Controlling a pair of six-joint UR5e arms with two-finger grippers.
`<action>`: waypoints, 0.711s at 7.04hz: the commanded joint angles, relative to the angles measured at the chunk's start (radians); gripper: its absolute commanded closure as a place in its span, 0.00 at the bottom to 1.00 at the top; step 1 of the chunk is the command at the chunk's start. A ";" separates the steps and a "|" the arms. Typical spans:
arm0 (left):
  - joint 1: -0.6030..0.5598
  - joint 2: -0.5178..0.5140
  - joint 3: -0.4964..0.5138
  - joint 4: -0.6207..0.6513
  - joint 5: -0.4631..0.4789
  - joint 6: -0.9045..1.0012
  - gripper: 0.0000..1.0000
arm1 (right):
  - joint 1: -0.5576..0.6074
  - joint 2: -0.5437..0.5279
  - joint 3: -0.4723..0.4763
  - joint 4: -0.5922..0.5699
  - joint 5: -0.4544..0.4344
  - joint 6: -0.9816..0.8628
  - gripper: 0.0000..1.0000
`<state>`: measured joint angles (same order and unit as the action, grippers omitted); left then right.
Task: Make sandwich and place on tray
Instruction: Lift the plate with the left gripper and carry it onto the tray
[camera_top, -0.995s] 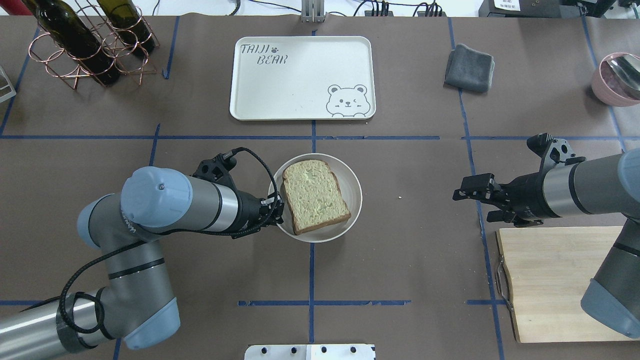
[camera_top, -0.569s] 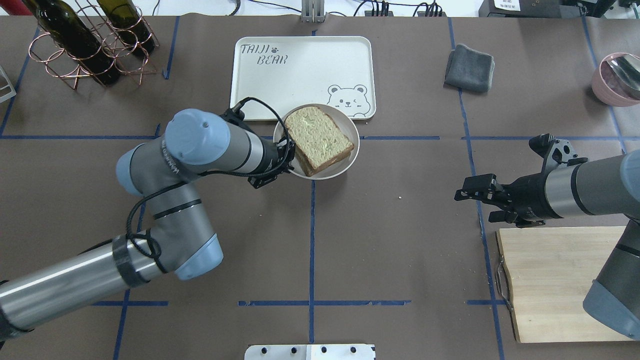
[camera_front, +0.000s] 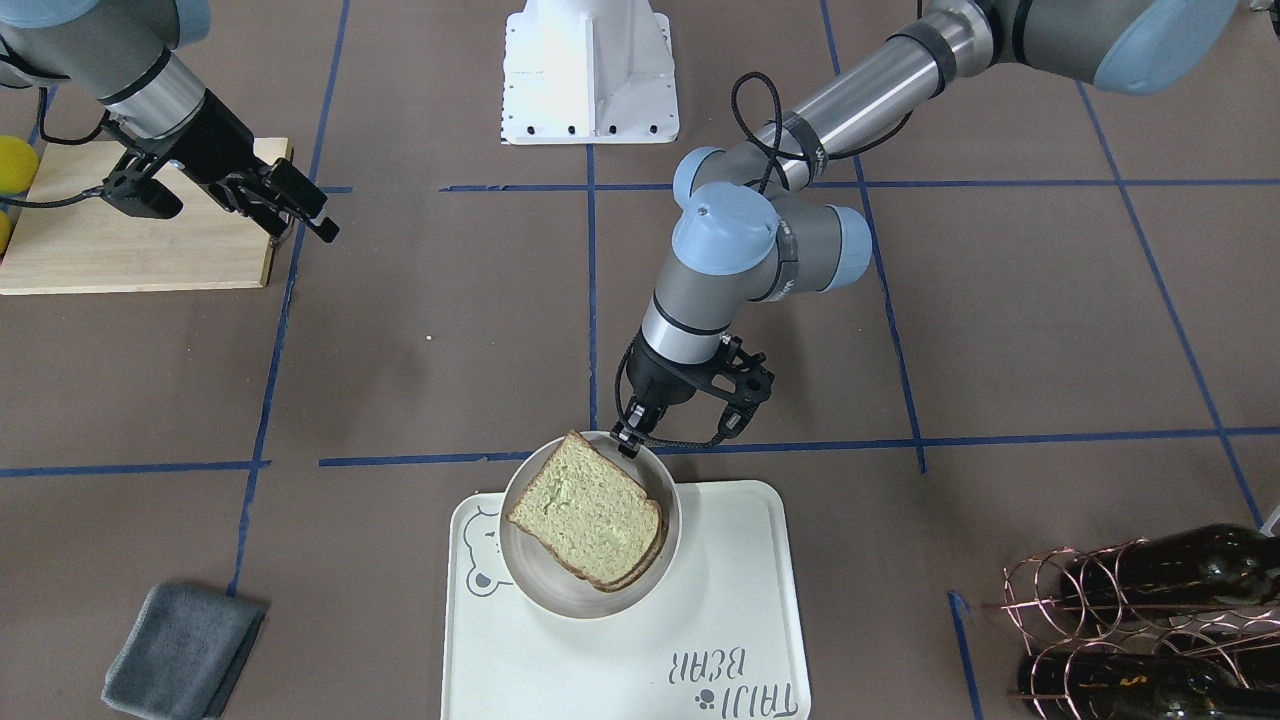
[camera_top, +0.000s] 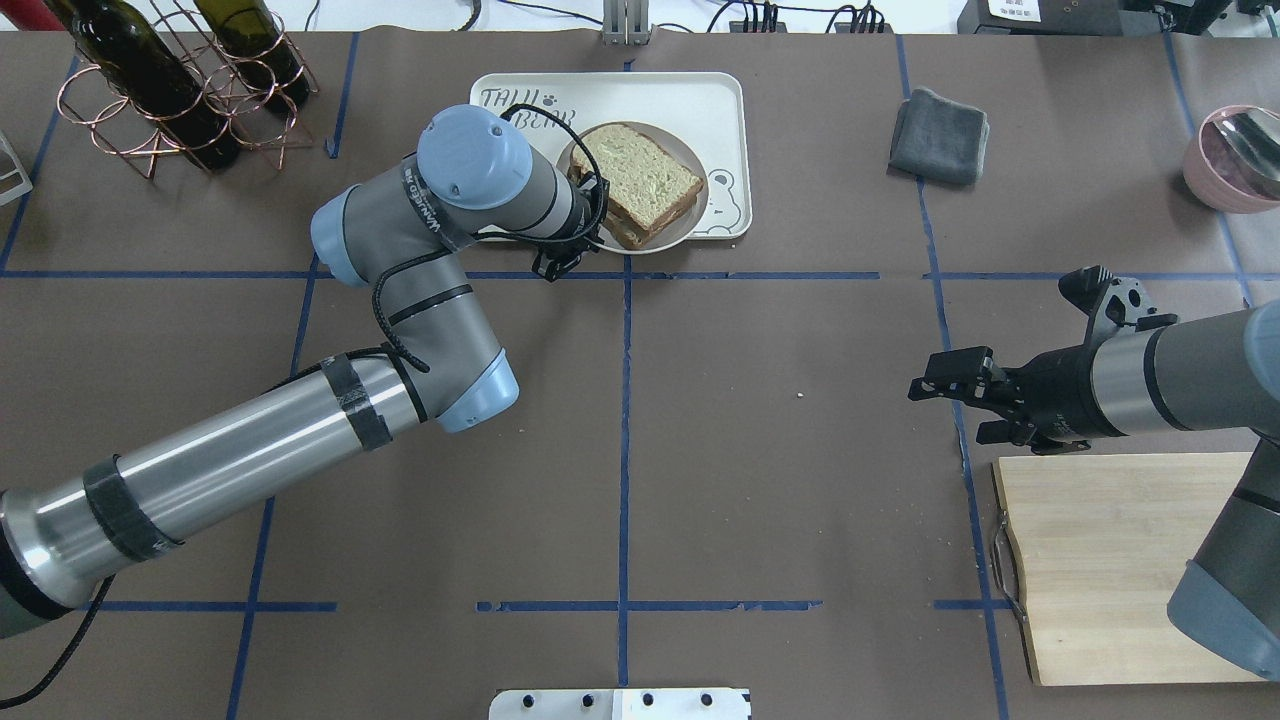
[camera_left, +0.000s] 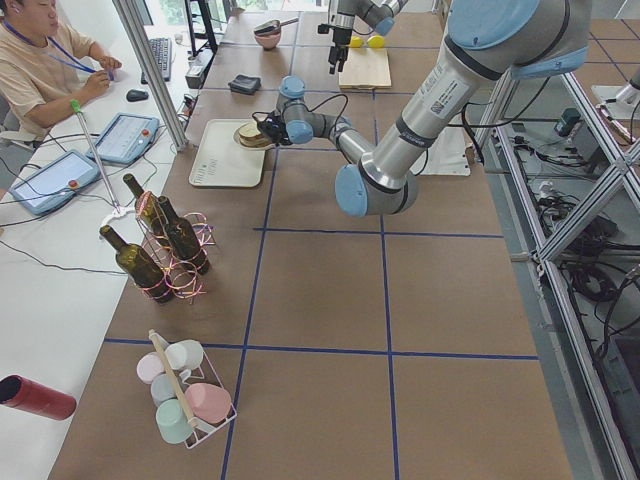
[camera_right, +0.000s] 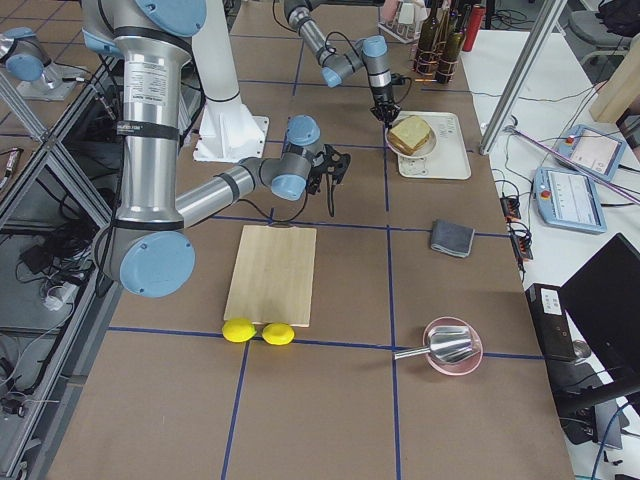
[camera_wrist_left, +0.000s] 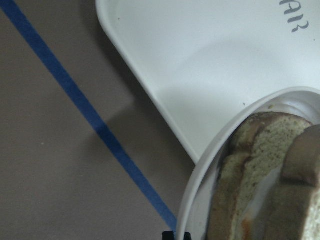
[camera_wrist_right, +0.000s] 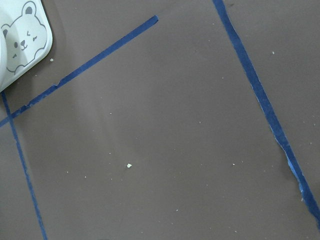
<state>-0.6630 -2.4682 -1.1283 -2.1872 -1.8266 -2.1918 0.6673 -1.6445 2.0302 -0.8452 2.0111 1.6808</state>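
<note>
The left gripper (camera_front: 628, 440), arm outstretched, clamps the plate (camera_front: 555, 590), having carried it and the sandwich (camera_front: 588, 512) from mid-counter over the far-edge tray (camera_front: 720, 600).

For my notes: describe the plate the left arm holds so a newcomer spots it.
Find the cream tray at the far side of the table. Over its bear corner is a round white plate, rim pinched by the left gripper. Only it holds the sandwich.

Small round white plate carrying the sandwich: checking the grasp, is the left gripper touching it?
Touching. The front-facing view shows the left gripper pinching the rim of the small round white plate.
</note>
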 joint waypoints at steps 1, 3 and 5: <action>-0.024 -0.041 0.114 -0.078 0.001 -0.016 1.00 | 0.000 0.000 0.001 0.000 0.000 0.000 0.00; -0.024 -0.063 0.185 -0.136 0.001 -0.014 1.00 | 0.000 0.000 0.001 0.000 0.000 0.000 0.00; -0.030 -0.064 0.205 -0.152 0.001 -0.005 1.00 | -0.002 0.000 0.001 0.000 0.000 0.003 0.00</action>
<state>-0.6921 -2.5310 -0.9355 -2.3249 -1.8255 -2.2022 0.6669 -1.6443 2.0310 -0.8452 2.0111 1.6821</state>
